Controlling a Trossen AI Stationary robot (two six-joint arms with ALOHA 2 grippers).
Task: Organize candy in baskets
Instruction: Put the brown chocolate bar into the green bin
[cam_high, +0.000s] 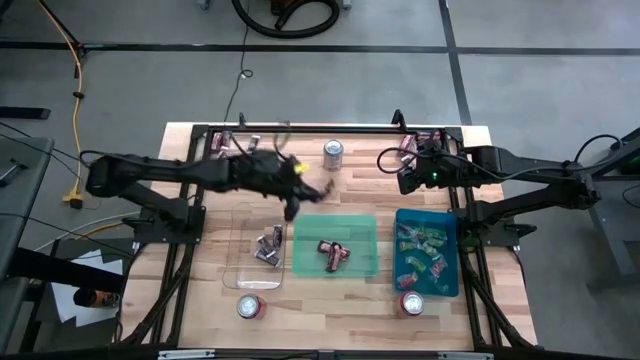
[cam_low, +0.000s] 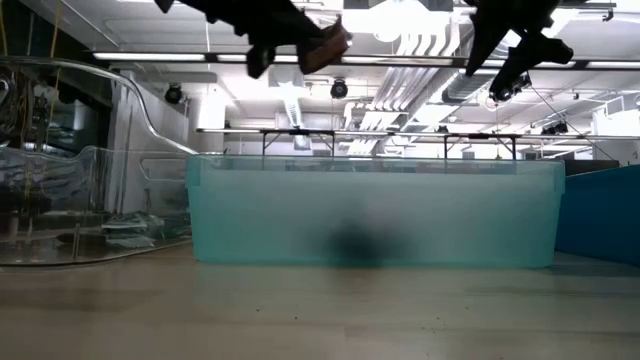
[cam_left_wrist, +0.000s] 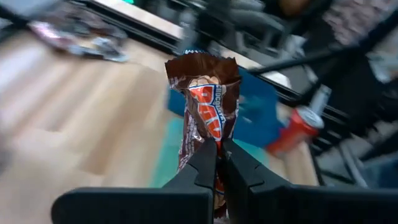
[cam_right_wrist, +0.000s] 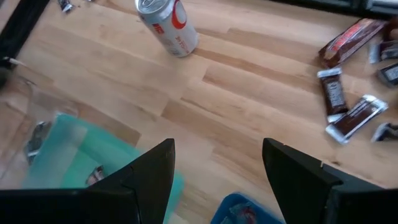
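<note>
My left gripper (cam_left_wrist: 217, 163) is shut on a maroon-brown wrapped candy (cam_left_wrist: 205, 93) and hovers above the table near the green basket's far-left corner (cam_high: 297, 205). My right gripper (cam_right_wrist: 217, 168) is open, raised over bare wood beyond the teal-blue basket (cam_high: 427, 252). The clear basket (cam_high: 255, 250) holds dark and silver candies, the green basket (cam_high: 336, 245) holds maroon ones, the teal-blue one holds light green and pink ones. Loose candies (cam_right_wrist: 348, 118) lie on the table near its far edge. My left gripper pinches the maroon-brown candy between its two fingers (cam_left_wrist: 202, 171) at the wrapper's lower half (cam_left_wrist: 214, 138). The candy is lifted clear of the table, and its crimped end (cam_left_wrist: 202, 62) sticks out beyond the fingertips.
Three silver and red drink cans stand on the table: one near the far edge (cam_high: 333, 154), one at the near edge by the clear basket (cam_high: 249, 306), one by the teal-blue basket (cam_high: 412, 303). A black metal frame (cam_high: 300, 130) borders the table. More candies lie at the far-left (cam_high: 235, 142).
</note>
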